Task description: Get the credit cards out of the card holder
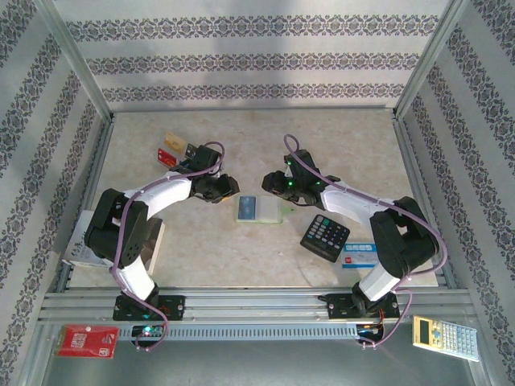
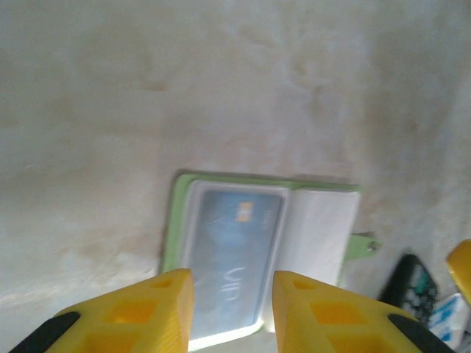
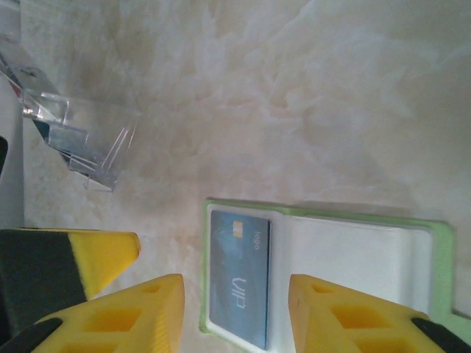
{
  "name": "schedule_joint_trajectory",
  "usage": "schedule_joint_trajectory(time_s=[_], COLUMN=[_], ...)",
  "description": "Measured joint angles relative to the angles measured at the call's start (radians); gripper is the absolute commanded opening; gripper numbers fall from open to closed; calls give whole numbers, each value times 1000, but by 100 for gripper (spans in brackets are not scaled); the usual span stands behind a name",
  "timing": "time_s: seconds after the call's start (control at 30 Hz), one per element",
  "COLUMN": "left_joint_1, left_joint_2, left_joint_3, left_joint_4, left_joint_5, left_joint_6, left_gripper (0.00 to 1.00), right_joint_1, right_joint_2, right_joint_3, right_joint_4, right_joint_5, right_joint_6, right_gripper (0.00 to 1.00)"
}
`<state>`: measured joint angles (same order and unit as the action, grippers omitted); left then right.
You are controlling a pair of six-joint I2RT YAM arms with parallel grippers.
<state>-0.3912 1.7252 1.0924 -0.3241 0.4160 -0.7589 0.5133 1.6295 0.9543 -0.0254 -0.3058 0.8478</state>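
The lime-green card holder (image 1: 276,211) lies open on the table's middle, cream faces up. A blue-and-white credit card (image 1: 248,207) sits in its left pocket. My left gripper (image 1: 228,187) hovers just behind the holder's left end, open. In the left wrist view the yellow jaws (image 2: 233,288) stand apart over the card (image 2: 234,250), nothing between them. My right gripper (image 1: 274,184) hangs open behind the holder's right half. Its jaws (image 3: 235,296) straddle the same card (image 3: 239,276) from above the holder (image 3: 440,254). A tan card (image 1: 173,141) and a red card (image 1: 166,155) lie at the far left.
A black calculator (image 1: 325,236) and a blue-and-white box (image 1: 358,254) lie right of the holder. A red packet (image 1: 83,342) and a yellow calculator (image 1: 445,338) rest on the front ledge. A clear plastic piece (image 3: 73,140) shows by the far-left cards.
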Motion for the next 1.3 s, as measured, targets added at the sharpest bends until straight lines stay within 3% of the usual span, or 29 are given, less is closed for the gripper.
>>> schedule_joint_trajectory(time_s=[0.23,0.57,1.3], left_joint_1=[-5,-60,-109], left_joint_2=[43,125,252], left_joint_3=[16,98,248], left_joint_4=[-66,-90,-246], left_joint_5=[-6,-7,-79], left_joint_6=[45,78,167], left_gripper=[29,23,27], right_joint_1=[29,66,60], right_joint_2=[69,130,204], right_joint_3=[0,0,34], right_joint_4=[22,23,21], right_joint_5=[-51,-68,-82], right_joint_6=[50,82,89], right_gripper=[32,26,13])
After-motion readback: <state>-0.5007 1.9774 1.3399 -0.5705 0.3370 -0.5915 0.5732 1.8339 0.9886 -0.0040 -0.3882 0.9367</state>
